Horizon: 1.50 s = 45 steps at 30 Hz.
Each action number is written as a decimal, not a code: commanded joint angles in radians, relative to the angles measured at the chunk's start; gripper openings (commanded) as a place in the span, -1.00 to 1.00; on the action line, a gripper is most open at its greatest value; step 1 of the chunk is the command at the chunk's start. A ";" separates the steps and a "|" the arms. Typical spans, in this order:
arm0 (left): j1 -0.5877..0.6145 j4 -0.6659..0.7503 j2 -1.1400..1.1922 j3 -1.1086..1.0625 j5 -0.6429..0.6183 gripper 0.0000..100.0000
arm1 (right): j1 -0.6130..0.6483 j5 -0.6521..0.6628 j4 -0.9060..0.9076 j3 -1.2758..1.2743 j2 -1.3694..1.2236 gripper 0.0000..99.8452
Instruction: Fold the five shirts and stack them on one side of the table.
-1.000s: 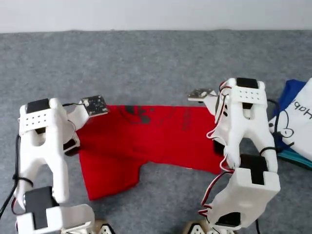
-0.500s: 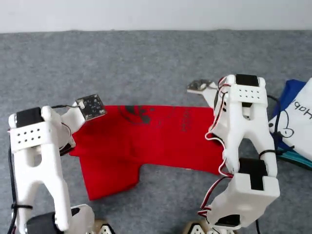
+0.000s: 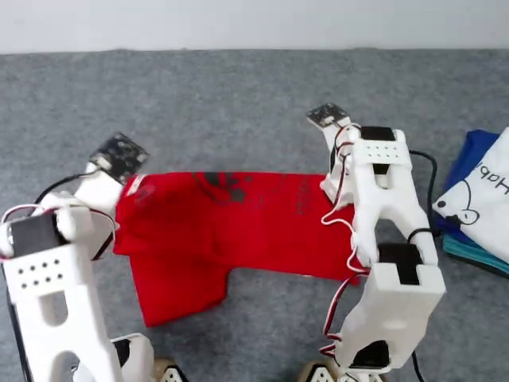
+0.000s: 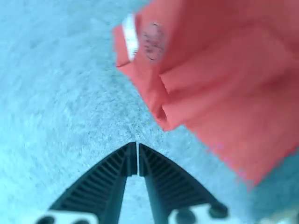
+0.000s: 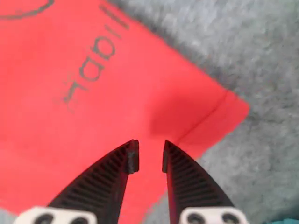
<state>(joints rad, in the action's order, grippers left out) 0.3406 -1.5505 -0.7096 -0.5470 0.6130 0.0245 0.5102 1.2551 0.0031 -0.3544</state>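
Black ribbed left gripper jaws are pressed together, empty, over the grey table covering; the red shirt lies just beyond their tips. The right gripper hangs slightly parted above that shirt's corner, with folded shirts well off to its outer side.
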 commanded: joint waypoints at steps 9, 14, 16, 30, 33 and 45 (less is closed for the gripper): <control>0.006 0.060 -0.143 -0.085 -0.161 -0.97 | -0.005 -0.098 -0.226 0.083 -0.094 -0.83; 0.006 0.094 -0.172 -0.105 -0.161 -0.97 | -0.048 -0.049 -0.240 0.310 -0.265 -0.83; 0.006 0.092 -0.173 -0.110 -0.161 -0.97 | -0.056 -0.011 -0.234 0.428 -0.361 -0.83; 0.008 0.083 -0.175 -0.101 -0.161 -0.97 | 0.035 -0.002 0.429 1.214 -0.595 -0.83; 0.054 0.021 -0.175 -0.073 -0.164 -0.97 | 0.073 -0.003 0.545 1.310 -0.599 -0.83; 0.549 -0.003 -0.173 -0.036 -0.043 -0.97 | 0.308 -0.008 0.542 0.961 -0.363 -0.88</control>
<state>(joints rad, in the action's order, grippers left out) 0.8086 -1.5443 -0.8631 -0.6130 0.5148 0.2608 0.5025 1.7538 1.0388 -0.8654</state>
